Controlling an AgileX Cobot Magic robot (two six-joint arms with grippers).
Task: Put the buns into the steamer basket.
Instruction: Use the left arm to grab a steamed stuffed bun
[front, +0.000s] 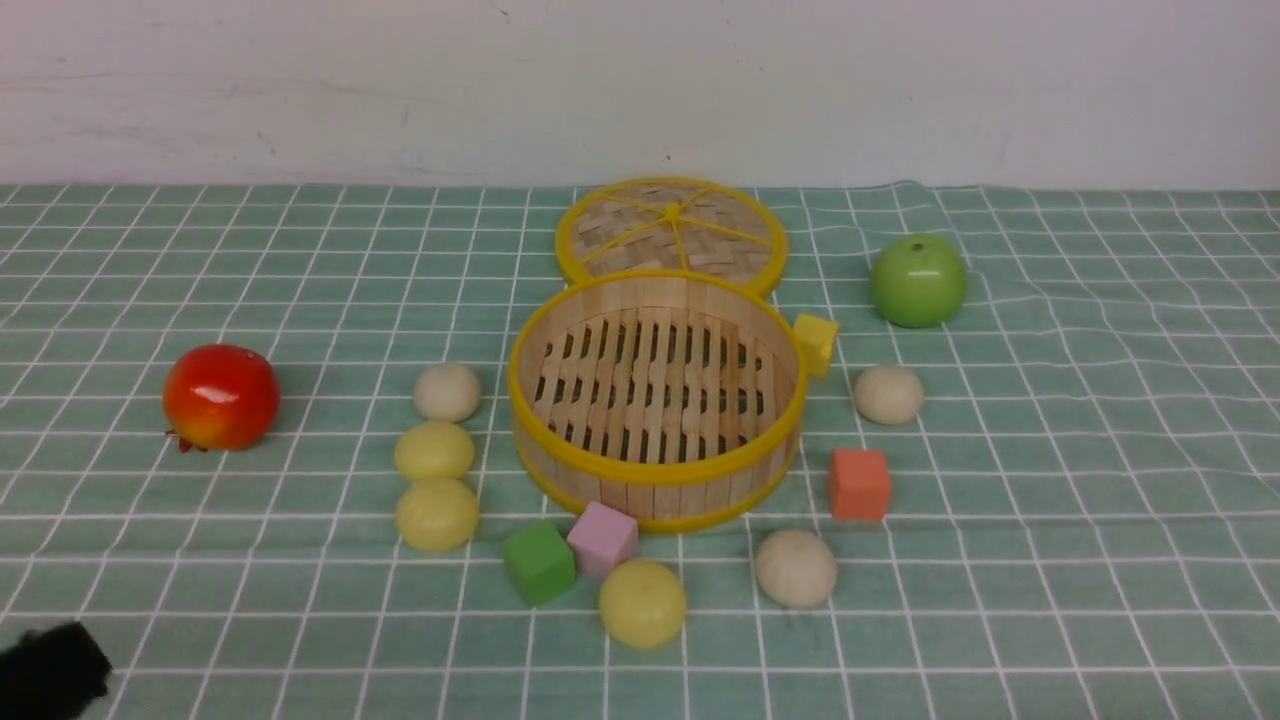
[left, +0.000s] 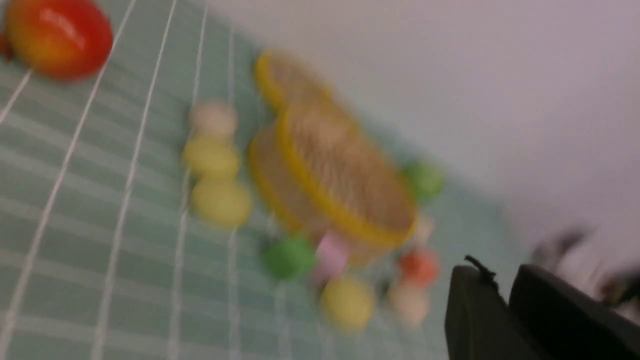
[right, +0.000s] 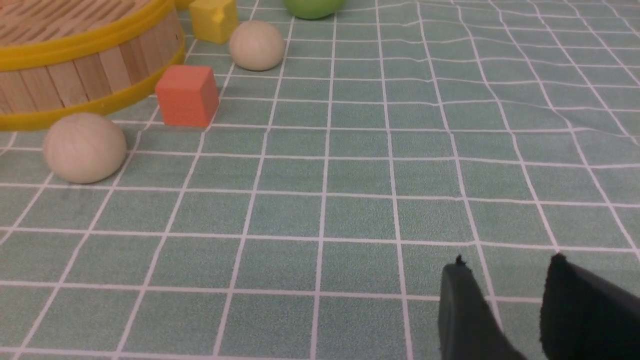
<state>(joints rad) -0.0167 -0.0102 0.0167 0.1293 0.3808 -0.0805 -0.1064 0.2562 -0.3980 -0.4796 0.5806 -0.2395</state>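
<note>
1. The basket (front: 655, 478) stands mid-table and is empty. All six buns lie on the cloth around it: three in a row on its left, a yellow bun (front: 642, 603) and a pale bun (front: 796, 568) on the near side, and a far-right bun (front: 888, 394).
2. The left gripper (front: 50, 670) is at the near-left corner, well apart from everything. Its own view is blurred, but the fingers are nearly closed; I cannot tell whether they are still moving.
3. The right gripper (right: 507, 260) hangs over bare cloth on the right, fingers apart and empty.
4. In the left row, the middle bun (front: 434, 451) touches the near-left bun (front: 437, 514) — closing on one would likely shove the other.
5. The green cube (front: 539, 562) and pink cube (front: 603, 538) sit just beside the yellow bun, so a finger could catch a cube instead.
6. The buns look like smooth domes — an off-centre pinch may squirt one loose, and a careless release could clip the basket's rim.
</note>
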